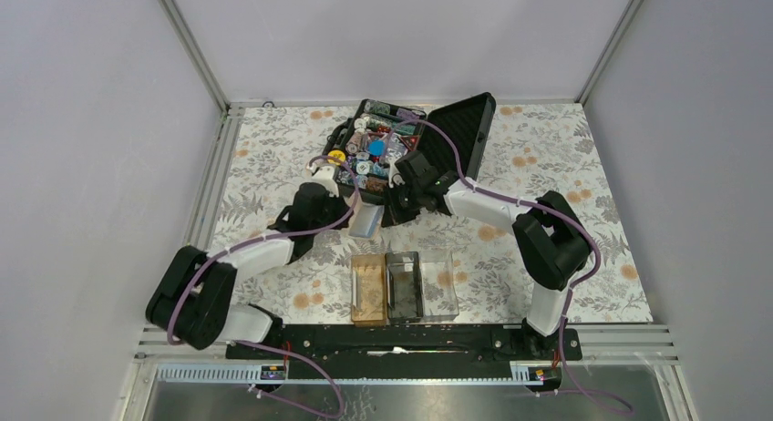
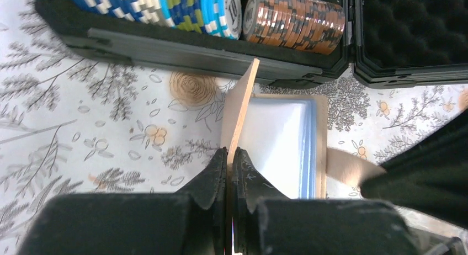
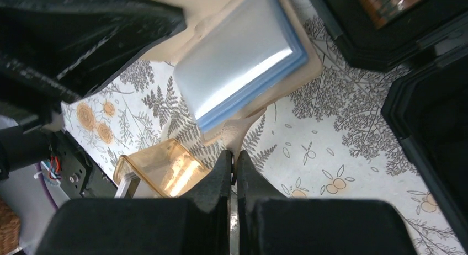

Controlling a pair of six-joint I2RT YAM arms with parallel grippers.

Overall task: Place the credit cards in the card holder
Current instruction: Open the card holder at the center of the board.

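My left gripper (image 2: 230, 151) is shut on the thin tan cover of the card (image 2: 243, 109) holder, which stands edge-on, tilted over the holder's clear, blue-edged sleeves, held up above the cloth. My right gripper (image 3: 233, 154) is shut on the tan edge of the same card holder. From above, both grippers (image 1: 354, 200) (image 1: 401, 198) meet at the card holder, just in front of the chip case. Plastic bins sit nearer the arm bases. An amber bin (image 3: 157, 166) shows in the right wrist view.
The open black chip case (image 1: 383, 143) with stacked poker chips (image 2: 292, 20) lies just behind the grippers, with its foam-lined lid (image 1: 469, 129) open to the right. The floral cloth (image 1: 565, 157) covers the table. Frame rails run along the left and near edges.
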